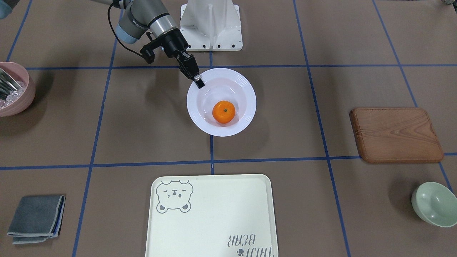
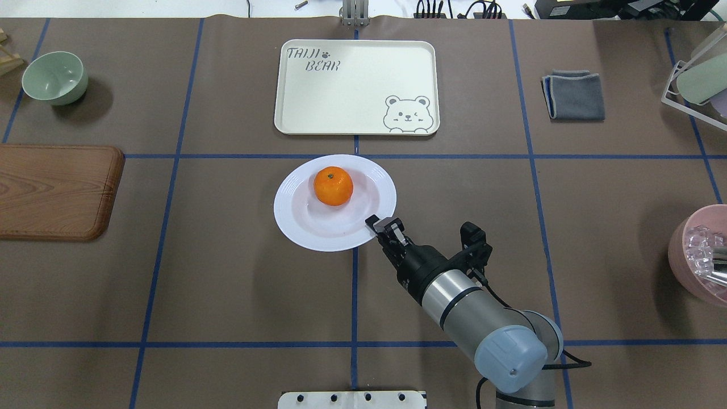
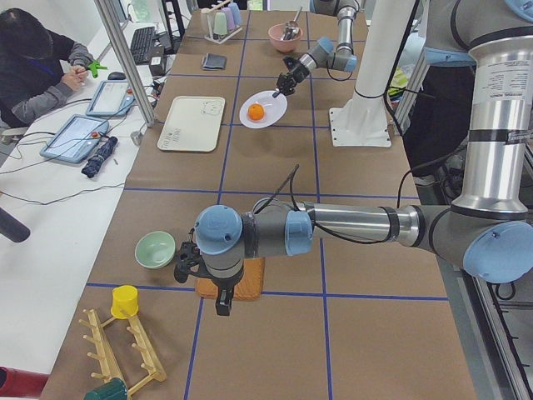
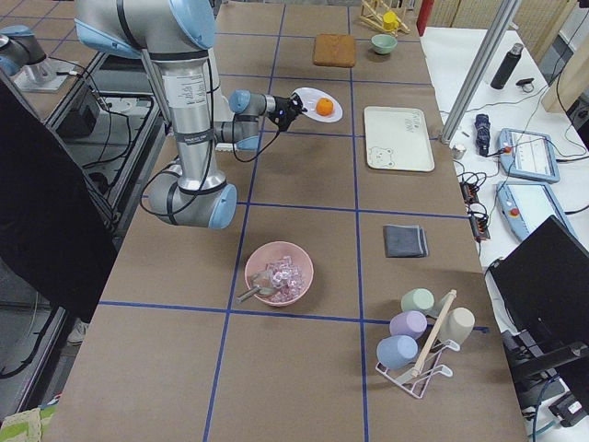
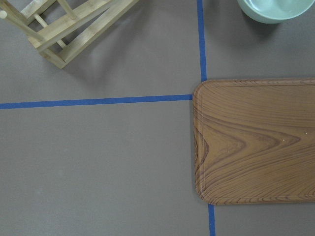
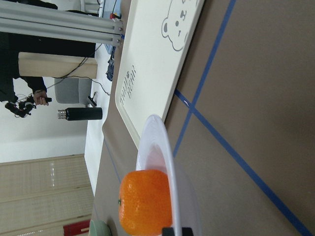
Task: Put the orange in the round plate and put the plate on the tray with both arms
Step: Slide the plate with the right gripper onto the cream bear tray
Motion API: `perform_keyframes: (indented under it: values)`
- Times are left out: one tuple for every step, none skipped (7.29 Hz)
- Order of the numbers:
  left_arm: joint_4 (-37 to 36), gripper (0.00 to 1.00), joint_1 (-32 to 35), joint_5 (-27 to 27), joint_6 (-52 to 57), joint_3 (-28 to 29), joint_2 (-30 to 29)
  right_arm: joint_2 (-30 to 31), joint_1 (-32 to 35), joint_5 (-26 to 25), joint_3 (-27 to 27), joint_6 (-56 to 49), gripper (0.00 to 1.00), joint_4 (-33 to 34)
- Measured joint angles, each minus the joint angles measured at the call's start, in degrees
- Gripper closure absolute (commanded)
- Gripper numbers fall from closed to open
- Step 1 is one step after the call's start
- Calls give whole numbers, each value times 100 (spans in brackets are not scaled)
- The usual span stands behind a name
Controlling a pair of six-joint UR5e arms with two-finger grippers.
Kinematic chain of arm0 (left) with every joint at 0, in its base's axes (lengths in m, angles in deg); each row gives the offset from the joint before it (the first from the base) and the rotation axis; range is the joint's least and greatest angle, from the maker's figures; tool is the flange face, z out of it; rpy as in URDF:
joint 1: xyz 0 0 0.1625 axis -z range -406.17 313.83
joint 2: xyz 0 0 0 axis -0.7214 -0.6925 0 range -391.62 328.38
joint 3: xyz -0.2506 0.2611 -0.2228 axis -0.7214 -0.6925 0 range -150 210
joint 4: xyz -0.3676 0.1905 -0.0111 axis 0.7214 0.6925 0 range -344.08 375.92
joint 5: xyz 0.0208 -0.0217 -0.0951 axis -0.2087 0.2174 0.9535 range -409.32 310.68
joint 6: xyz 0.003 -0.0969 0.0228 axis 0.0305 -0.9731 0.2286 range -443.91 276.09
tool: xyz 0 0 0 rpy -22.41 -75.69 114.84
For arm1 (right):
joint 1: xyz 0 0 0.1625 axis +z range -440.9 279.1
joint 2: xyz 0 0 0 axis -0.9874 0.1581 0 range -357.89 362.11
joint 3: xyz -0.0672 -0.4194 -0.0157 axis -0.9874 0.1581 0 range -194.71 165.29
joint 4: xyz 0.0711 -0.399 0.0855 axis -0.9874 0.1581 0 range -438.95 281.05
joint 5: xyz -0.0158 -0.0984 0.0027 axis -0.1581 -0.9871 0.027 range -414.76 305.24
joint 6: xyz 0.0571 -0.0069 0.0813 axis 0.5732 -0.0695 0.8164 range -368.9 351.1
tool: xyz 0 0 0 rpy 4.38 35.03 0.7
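Observation:
The orange [image 1: 224, 112] lies in the sunken centre of the round plate [image 1: 246, 89], mid-table. My right gripper [image 1: 198, 80] reaches in from the robot's side, its jaws closed over the plate's near rim [image 2: 372, 227]. The right wrist view shows the plate [image 6: 160, 147] edge-on with the orange [image 6: 145, 201] beside it. The tray [image 2: 352, 85] lies bare just beyond the plate. My left gripper [image 3: 221, 302] hangs far off over the wooden board; whether it is open or shut I cannot tell.
A wooden board [image 1: 396, 134] and a mint-green bowl [image 1: 433, 203] sit on my left side. On my right are a pink bowl [image 1: 21, 103] holding ice and a folded grey cloth [image 1: 35, 217]. A cup rack [image 2: 696, 79] stands far right. A person sits past the table's far edge.

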Motion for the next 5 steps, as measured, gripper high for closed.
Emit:
perform_keyframes:
  values:
    - [0,2,0,0,0,0,3,-79,181,-124,58,233,100,57]
    - [1,2,0,1,0,-1,5,-256,403,-195,220,424,100,292]
    - [1,2,0,1,0,-3,6,-590,673,-242,505,672,100,761]
    - [1,2,0,1,0,-6,6,-1029,955,-259,896,994,100,1275]
    - [1,2,0,1,0,-8,5,-1534,1218,-260,1413,1300,100,1662]
